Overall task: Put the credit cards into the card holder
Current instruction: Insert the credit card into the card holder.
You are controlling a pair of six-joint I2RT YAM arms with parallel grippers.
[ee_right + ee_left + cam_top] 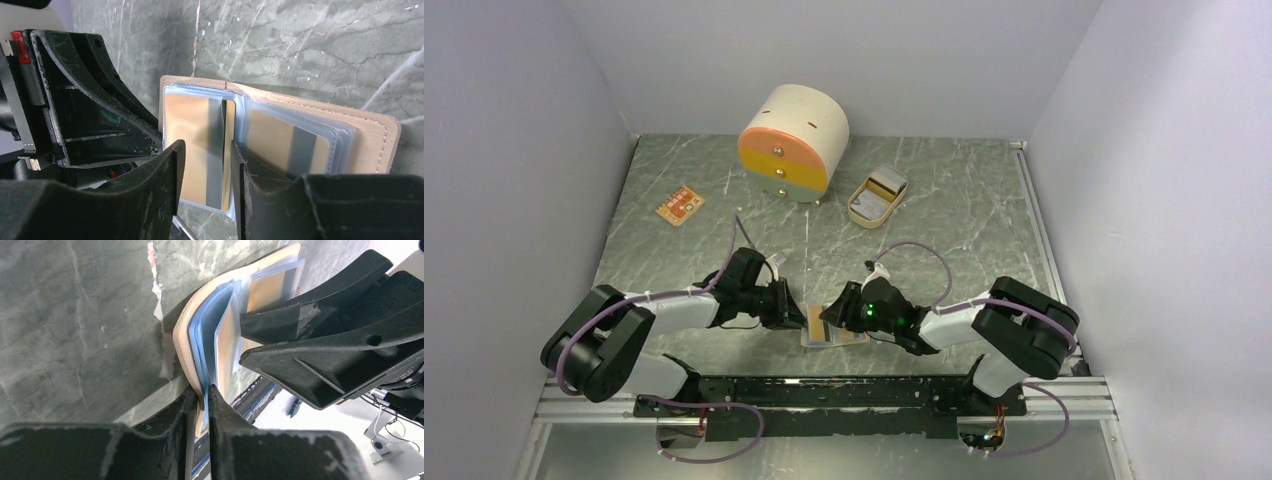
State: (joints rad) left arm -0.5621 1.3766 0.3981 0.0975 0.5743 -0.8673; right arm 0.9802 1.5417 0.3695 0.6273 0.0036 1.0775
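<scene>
Green-veined stone table (944, 230) between pale walls; the card holder (372, 137) lies open at 6 o'clock, close to the near edge. The left claw (202, 392), at the holder's 9 o'clock, is clamped tight on the tan cover and blue sleeves. The right claw (207, 165), reaching in from 3 o'clock, has its jaws part open over the holder's sleeves; I cannot tell whether it grips.

Yellow-orange cards (192, 125) already sit in sleeves, so the step looks like loading. The next move calls for a steady hold and a straight slide into a free sleeve. A loose orange card (680, 205) lies at 10 o'clock.
</scene>
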